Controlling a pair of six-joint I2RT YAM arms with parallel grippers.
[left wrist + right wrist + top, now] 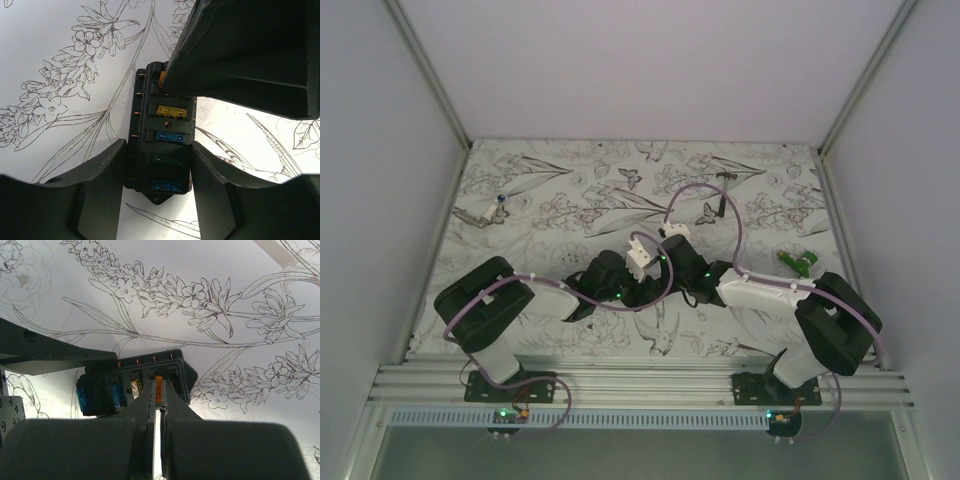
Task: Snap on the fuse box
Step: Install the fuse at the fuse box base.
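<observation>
The left gripper (159, 165) is clamped on the fuse box (162, 125), one finger against each long side at its near end, holding it open face up over the floral table (60, 60) near the middle; I cannot tell whether it rests on the cloth. A yellow fuse (171, 111) and blue and green ones sit in their slots, so I judge the job partly done, with the last piece left to snap home. The right gripper (158, 395), narrowed to a slit, pinches an orange fuse (158, 384) at the box's end slot, directly over the box.
</observation>
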